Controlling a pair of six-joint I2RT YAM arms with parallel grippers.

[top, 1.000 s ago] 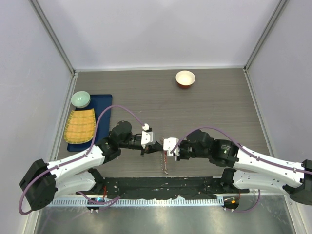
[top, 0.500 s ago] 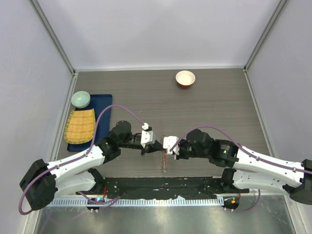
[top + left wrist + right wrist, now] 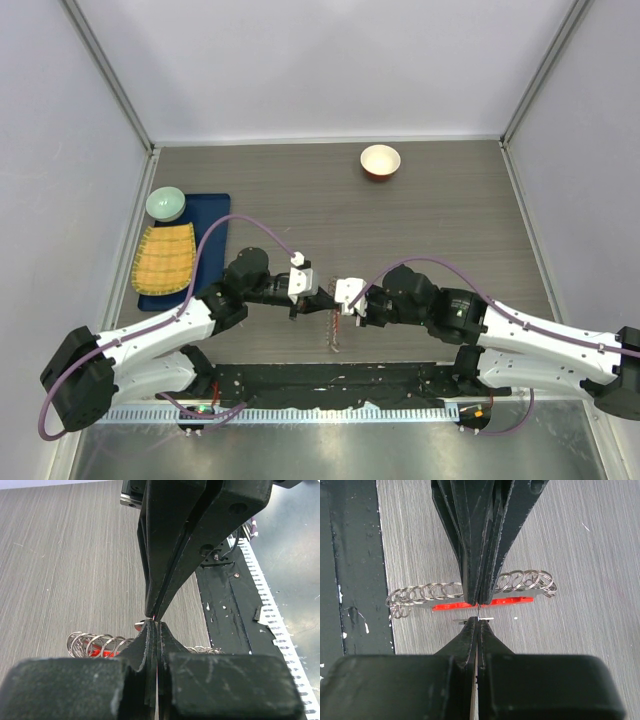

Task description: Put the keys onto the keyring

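Firstly, tabletop (image 3: 450, 220): grey wood-grain, enclosed by pale wall panels. Black base plate (image 3: 330, 380): along its near edge. Blue tray (image 3: 215, 215): beyond the base plate's left end, carrying a yellow mat (image 3: 166, 258) and a green bowl (image 3: 166, 203). Left fingers (image 3: 170, 642), right fingers (image 3: 465, 635): both pinched shut, tip to tip, just beyond the base plate's middle; a thin, silvery piece of metal is held there, too small to tell what it is. Keyring (image 3: 507, 601): at their tips, long axis pointing straight away from the base plate, red bar alongside the silvery ring chain.
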